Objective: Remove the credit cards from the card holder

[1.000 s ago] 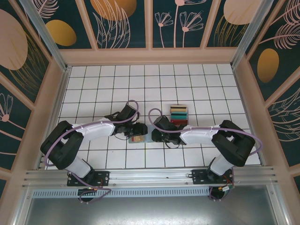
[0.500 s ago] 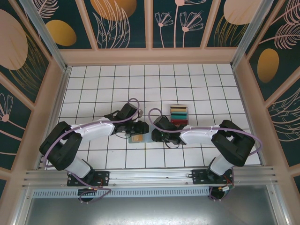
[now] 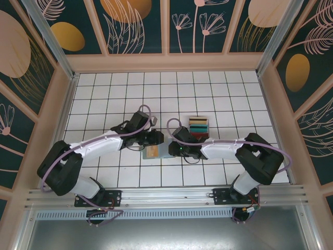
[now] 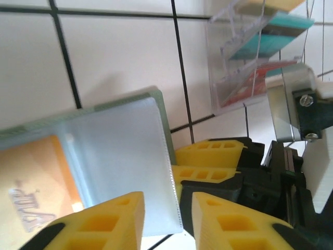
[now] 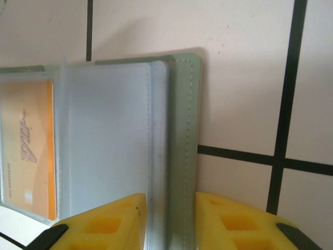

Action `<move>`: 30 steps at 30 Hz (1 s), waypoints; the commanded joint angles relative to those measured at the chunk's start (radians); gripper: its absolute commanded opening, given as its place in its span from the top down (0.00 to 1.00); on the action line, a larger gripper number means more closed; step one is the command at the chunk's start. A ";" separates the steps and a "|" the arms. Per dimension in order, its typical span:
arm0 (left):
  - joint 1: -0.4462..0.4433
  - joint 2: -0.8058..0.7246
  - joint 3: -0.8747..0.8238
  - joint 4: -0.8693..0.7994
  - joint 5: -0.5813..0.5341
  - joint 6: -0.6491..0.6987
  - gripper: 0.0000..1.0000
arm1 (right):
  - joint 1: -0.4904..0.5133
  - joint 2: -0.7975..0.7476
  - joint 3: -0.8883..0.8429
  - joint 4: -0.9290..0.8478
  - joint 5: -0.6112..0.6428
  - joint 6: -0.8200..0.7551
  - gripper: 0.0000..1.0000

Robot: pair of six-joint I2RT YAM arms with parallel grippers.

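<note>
Change since a second back, overhead view: my left arm has straightened, and the left pincer (image 4: pixel 167 219) has eased a little up, over the empty right-hand half of the card holder (image 4: pixel 119 151). I see no shift in the holder itself. It lies open and flat on the counter (image 3: pixel 104 94), just below centre frame, with the clear tray (image 4: pixel 250 57) near it to the upper right.

Left pincer: narrow gap, the holder's right edge showing between the fingers, nothing clamped.

Right pincer (image 5: pixel 170 219): same narrow gap, straddling the stitched green border from the opposite side, gripping nothing that I can make out. The two sets of fingers sit at different heights, the left well above the right.

One orange card (image 5: pixel 26 151) sits in the left pocket. The red, teal and yellow cards (image 4: pixel 281 23) are stacked in the tray.

Judgement: task not finished. Only the right pincer looks placed to steady the holder, and the orange card has yet to come out.
</note>
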State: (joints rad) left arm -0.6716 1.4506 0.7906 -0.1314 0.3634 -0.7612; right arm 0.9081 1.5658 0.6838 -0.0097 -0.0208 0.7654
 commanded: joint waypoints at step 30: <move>0.067 0.005 -0.158 -0.083 -0.124 0.006 0.92 | -0.013 0.074 0.200 0.079 -0.238 0.002 0.80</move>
State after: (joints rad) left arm -0.6102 1.4414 0.6468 -0.2203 0.2306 -0.7605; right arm 0.8898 1.5948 0.8597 0.0406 -0.1688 0.7654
